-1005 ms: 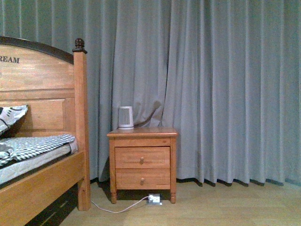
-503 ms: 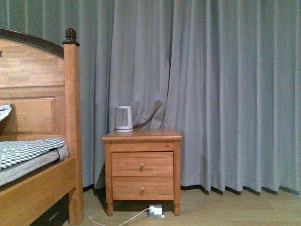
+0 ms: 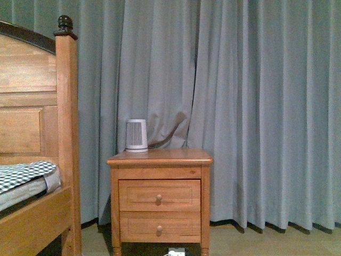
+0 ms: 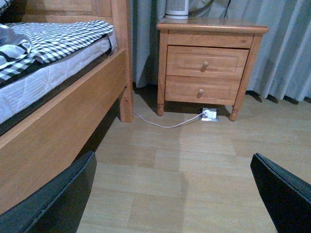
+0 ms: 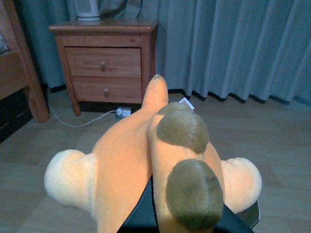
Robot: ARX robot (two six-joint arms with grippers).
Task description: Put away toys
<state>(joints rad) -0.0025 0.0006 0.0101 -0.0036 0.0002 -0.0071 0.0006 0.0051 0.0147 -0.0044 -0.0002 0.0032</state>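
The orange-yellow plush animal fills the lower part of the right wrist view, with pale yellow rounded limbs and two olive-brown patches. My right gripper is shut on it and holds it above the wooden floor; the black fingers show under the plush. My left gripper is open and empty, its two black fingers spread wide above the bare floor. Neither gripper nor the plush shows in the front view.
A wooden nightstand with two drawers stands before grey curtains, a small white device on top. A wooden bed with a checked sheet stands at the left. A white cable and socket lie under the nightstand.
The front view has shifted right and closer: the nightstand looks larger and lower, and the bed has slid toward the left edge, with its pillow out of frame.
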